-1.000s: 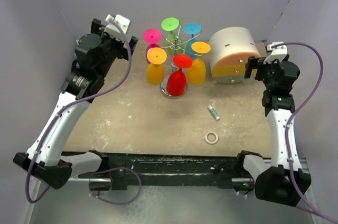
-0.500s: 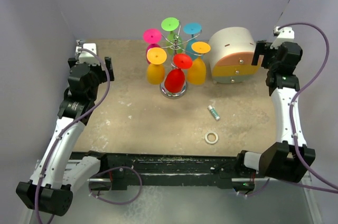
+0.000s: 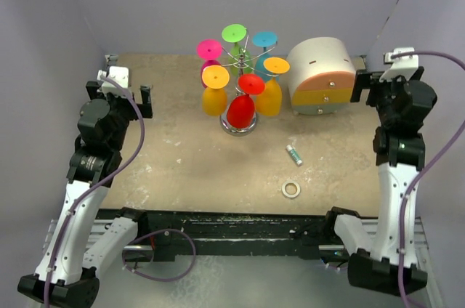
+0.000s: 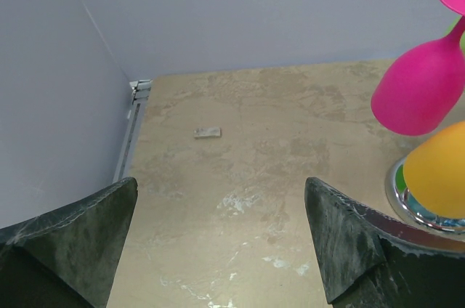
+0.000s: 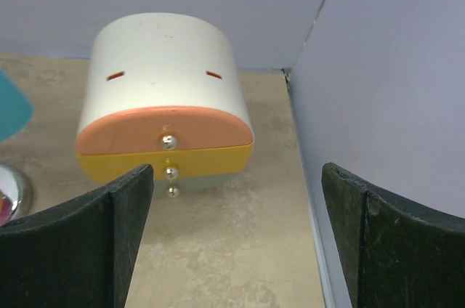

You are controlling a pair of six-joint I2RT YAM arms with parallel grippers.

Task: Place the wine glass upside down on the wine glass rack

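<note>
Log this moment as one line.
left gripper: open, empty | right gripper: open, empty | wine glass rack: six wine glasses hanging upside down

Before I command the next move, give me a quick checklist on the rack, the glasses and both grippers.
1. Red wine glass hangs bowl down on the wine glass rack: ok.
2. Its foot is fully seated in the wire arm: cannot tell, too small in the top view.
3. Other five glasses hang upside down on the rack: ok.
4. Left gripper open and empty, off to the rack's left, apart from the glasses: ok.
5. Right gripper open and empty, facing the drawer box without touching it: ok.
6. Tape roll lies on the table apart from both arms: ok.
</note>
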